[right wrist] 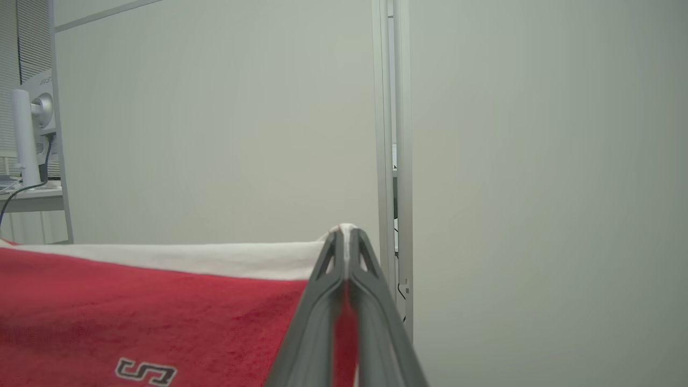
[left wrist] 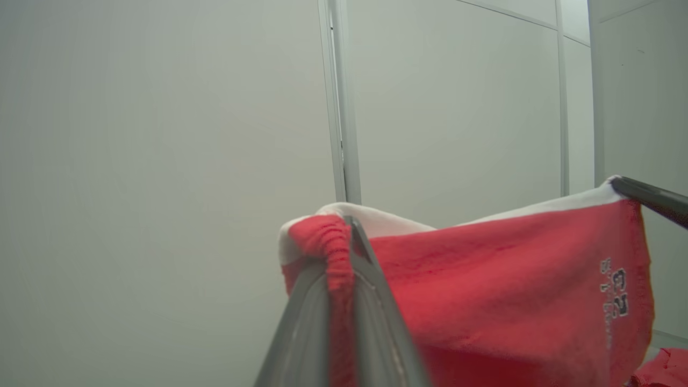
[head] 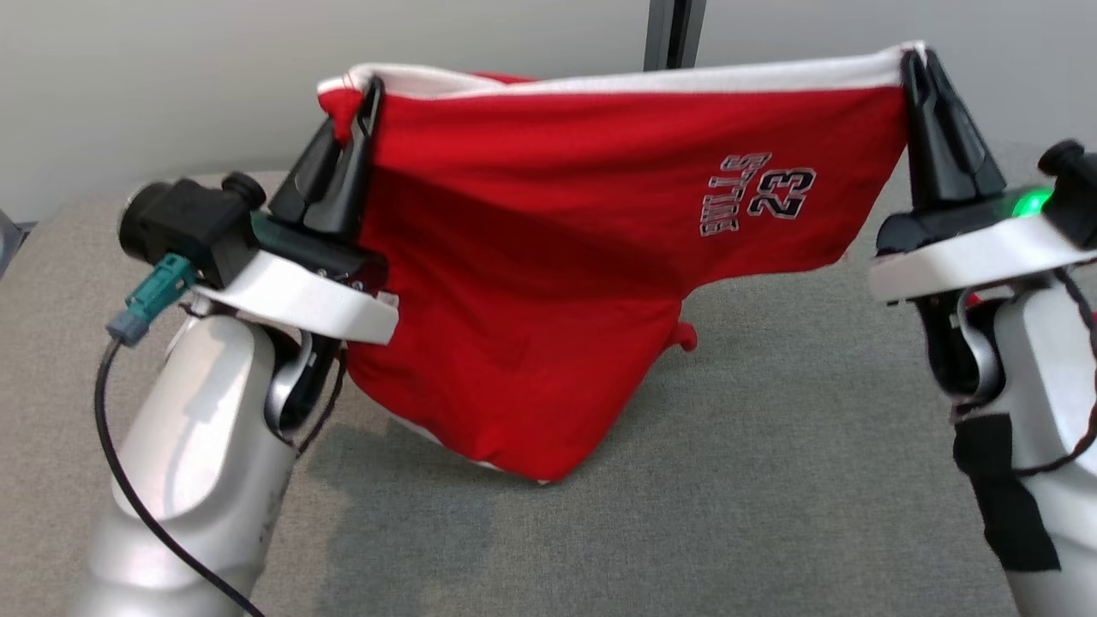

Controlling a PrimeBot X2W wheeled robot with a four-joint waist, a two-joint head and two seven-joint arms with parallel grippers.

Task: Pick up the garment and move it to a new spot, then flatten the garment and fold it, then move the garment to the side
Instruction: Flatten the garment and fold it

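Item: red garment (head: 548, 283), white trim, "23" print.
Loc: hung aloft over grey counter (head: 771, 446); lower end appears to touch it.
L gripper (head: 368, 94): clamped on bunched top corner.
R gripper (head: 921, 73): clamped on opp. corner.
Step, prob.: carry to new spot.
Handling: hold top edge taut, raise till hem clears, move both arms together, lay down hem first.

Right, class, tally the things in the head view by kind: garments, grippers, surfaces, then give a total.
Garments: 2, the held red garment and another red one mostly hidden behind the right arm
Grippers: 2, left gripper and right gripper, each shut on the garment's white edge
Surfaces: 1, the grey cushion
Total: 5
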